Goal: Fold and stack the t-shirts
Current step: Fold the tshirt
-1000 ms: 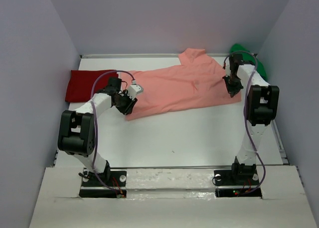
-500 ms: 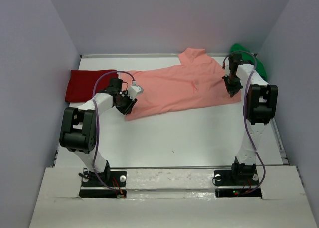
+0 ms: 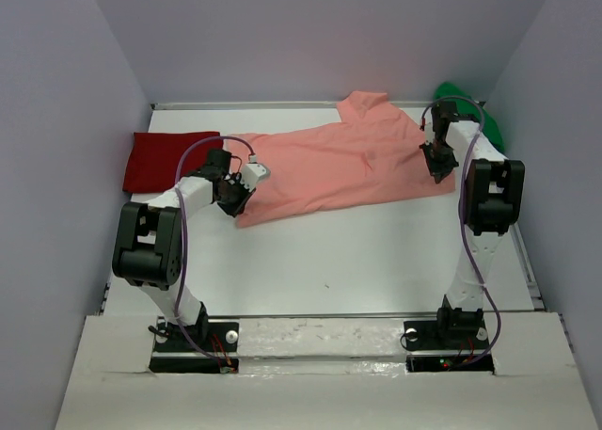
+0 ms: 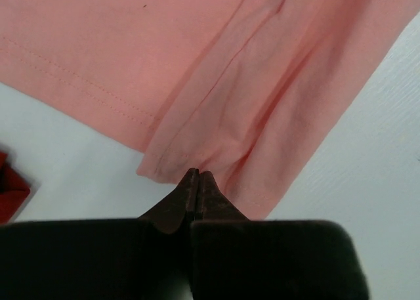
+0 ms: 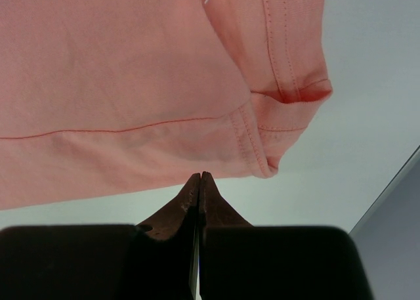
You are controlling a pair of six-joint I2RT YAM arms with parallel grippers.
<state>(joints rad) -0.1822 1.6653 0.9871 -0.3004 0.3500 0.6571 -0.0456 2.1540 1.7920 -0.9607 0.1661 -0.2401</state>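
Note:
The salmon-pink t-shirt [image 3: 348,162] lies spread across the back of the table. My left gripper [image 3: 237,202] is at its near left corner. In the left wrist view, the gripper [image 4: 198,173] is shut and the pink cloth [image 4: 262,83] puckers into its tips. My right gripper [image 3: 438,171] is at the shirt's right end. In the right wrist view it [image 5: 200,175] is shut with its tips on the hem edge of the pink cloth [image 5: 131,83]. The deep red t-shirt [image 3: 160,159] lies folded at the far left. The green t-shirt [image 3: 466,105] is bunched in the back right corner.
Grey walls close in the white table [image 3: 357,261] on the left, back and right. A corner of the red shirt [image 4: 10,188] lies just left of my left fingers. The right wall [image 5: 394,201] is close to my right gripper.
My left gripper has closed on the pink shirt's corner and shifted slightly towards it. The right arm has not moved.

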